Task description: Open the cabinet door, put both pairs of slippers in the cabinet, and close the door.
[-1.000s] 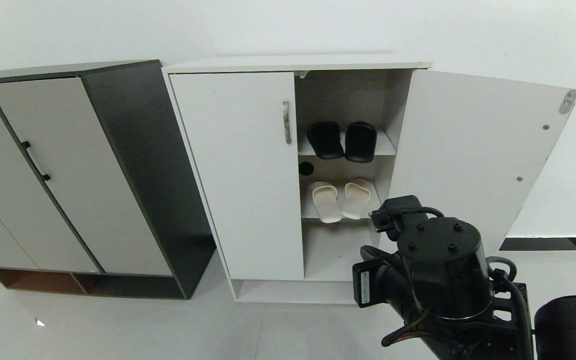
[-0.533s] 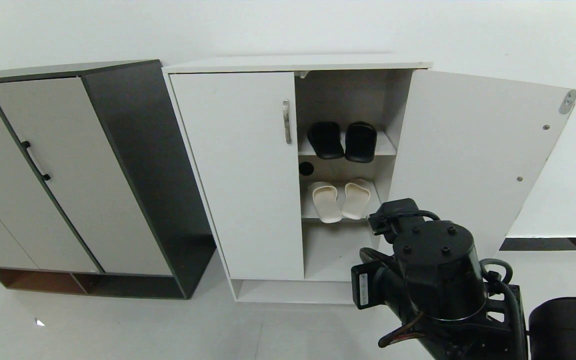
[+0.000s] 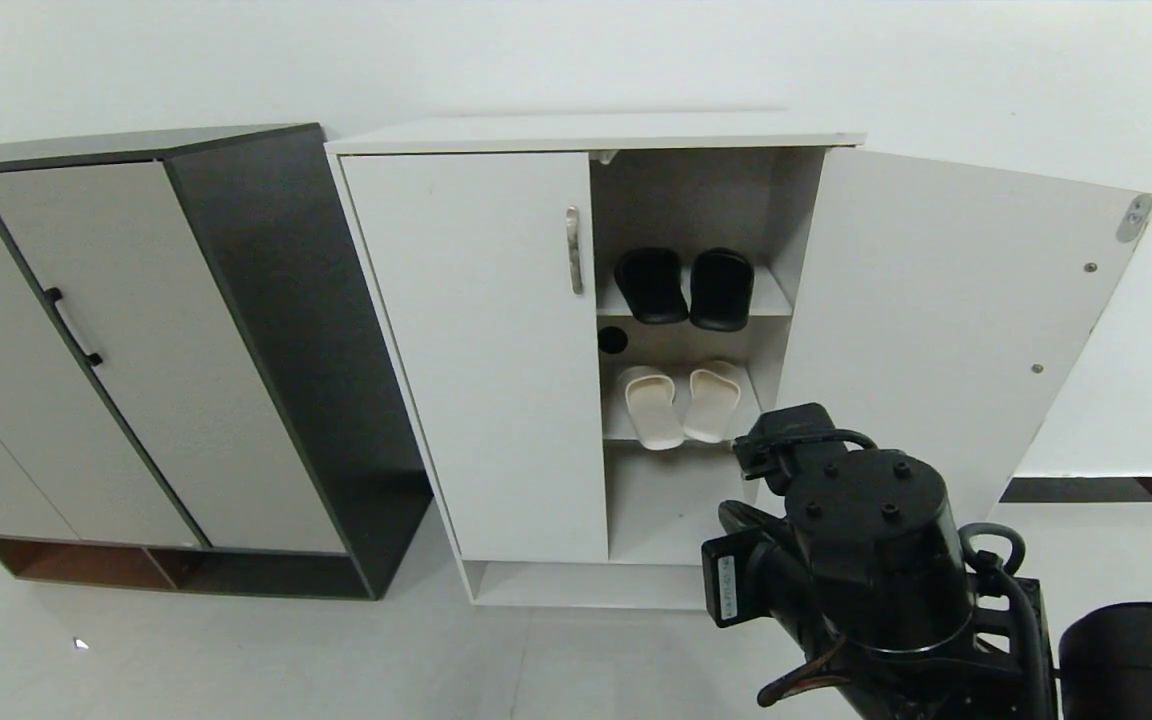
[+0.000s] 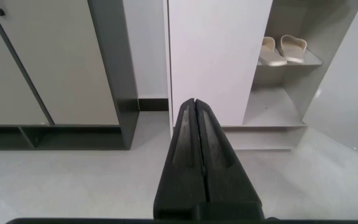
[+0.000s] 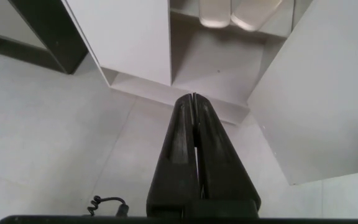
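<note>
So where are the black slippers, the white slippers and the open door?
black slippers (image 3: 652,286), head view, upper of one slipper.
white slippers (image 3: 651,408), head view, middle of one slipper.
open door (image 3: 936,310), head view, its inner face.

A white flat-topped wooden cabinet (image 3: 596,130) stands on the floor against the wall. Its right door (image 3: 936,320), a plain white panel, is swung wide open, showing its inner face. Its left door (image 3: 476,350) is shut and has an upright metal bar handle (image 3: 572,250) near its inner edge. A pair of black slippers (image 3: 686,287) lies flat, side by side, on the upper shelf (image 3: 774,298). A pair of cream slippers (image 3: 679,402) lies likewise on the middle shelf (image 3: 748,400) below, reaching its front edge.
</note>
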You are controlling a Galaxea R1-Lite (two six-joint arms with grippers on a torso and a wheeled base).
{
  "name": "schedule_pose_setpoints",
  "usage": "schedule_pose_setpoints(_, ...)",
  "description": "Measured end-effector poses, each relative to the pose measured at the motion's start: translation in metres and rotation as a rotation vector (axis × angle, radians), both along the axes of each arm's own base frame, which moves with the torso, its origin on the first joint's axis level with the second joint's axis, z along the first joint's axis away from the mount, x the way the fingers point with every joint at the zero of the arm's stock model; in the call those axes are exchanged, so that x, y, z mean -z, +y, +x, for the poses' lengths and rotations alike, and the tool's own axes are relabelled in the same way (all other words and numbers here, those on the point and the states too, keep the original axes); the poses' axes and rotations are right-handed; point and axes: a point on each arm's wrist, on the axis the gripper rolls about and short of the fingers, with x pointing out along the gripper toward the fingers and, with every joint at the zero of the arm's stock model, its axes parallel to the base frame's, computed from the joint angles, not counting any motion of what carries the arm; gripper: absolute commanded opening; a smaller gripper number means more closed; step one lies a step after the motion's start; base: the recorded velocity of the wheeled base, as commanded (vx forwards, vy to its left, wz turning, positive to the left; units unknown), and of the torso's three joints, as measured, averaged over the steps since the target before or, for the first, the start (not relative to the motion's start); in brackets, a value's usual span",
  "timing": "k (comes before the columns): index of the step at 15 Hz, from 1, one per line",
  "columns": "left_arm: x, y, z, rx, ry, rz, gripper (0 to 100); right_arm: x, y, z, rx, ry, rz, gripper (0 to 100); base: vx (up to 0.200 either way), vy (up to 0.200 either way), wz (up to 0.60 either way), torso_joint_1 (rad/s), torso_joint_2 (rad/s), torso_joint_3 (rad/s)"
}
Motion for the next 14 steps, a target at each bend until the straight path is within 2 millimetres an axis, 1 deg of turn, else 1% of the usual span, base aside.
schedule_pose_setpoints(5, -0.0001, 0.0, 0.0, 0.0, 0.0, 0.0, 0, 0.0007, -0.0001, 0.0003, 0.0, 0.002, -0.004, 0, 0.0, 0.0, 0.0, 0.063, -0.5, -0.358)
schedule_pose_setpoints(14, 0.0001, 0.0, 0.0, 0.0, 0.001, 0.0, 0, 0.0008, 0.0001, 0.0001, 0.0, 0.001, -0.005, 0, 0.0, 0.0, 0.0, 0.147, -0.47, -0.328)
